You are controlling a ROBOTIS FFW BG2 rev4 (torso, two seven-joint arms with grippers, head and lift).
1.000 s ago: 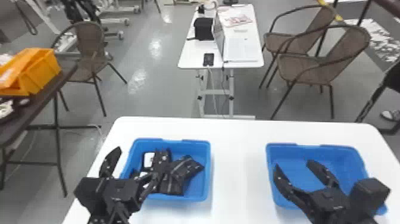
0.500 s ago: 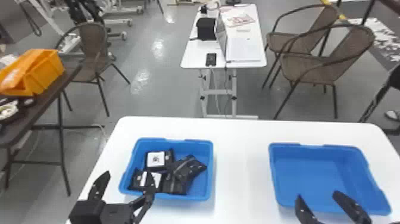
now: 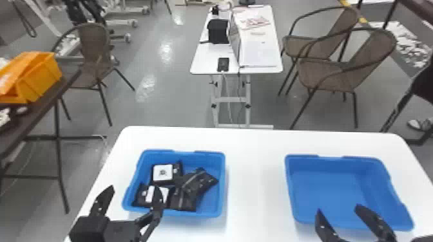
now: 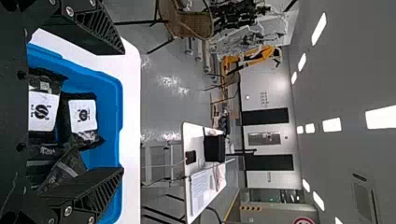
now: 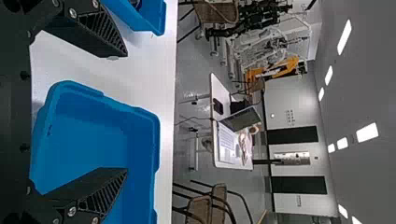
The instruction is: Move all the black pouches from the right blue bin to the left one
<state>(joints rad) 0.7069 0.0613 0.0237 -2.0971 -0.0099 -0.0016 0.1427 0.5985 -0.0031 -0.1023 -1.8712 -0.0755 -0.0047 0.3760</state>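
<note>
All the black pouches [image 3: 201, 181] I can see are in the L bin [image 3: 199, 213], ahead of the L fingers [image 3: 102, 200] and a bit to their right. The L arm is def. the nearer: its inner finger overlaps the bin's near side in the head view, while the outer one sits left of the bin. Both are spread w/ nothing btwn them. One pouch lies askew on its neighbour, long axis hard to tell; a white label [image 3: 162, 172] faces up at the back. The R fingers [image 3: 370, 217], also spread and holding nothing, are at the near side of the R bin [image 3: 328, 190], well apart from the pouches across the desk [image 3: 254, 193]. So the transfer looks done (prob. no more grasps), and both arms have already backed off and now stay still.
</note>
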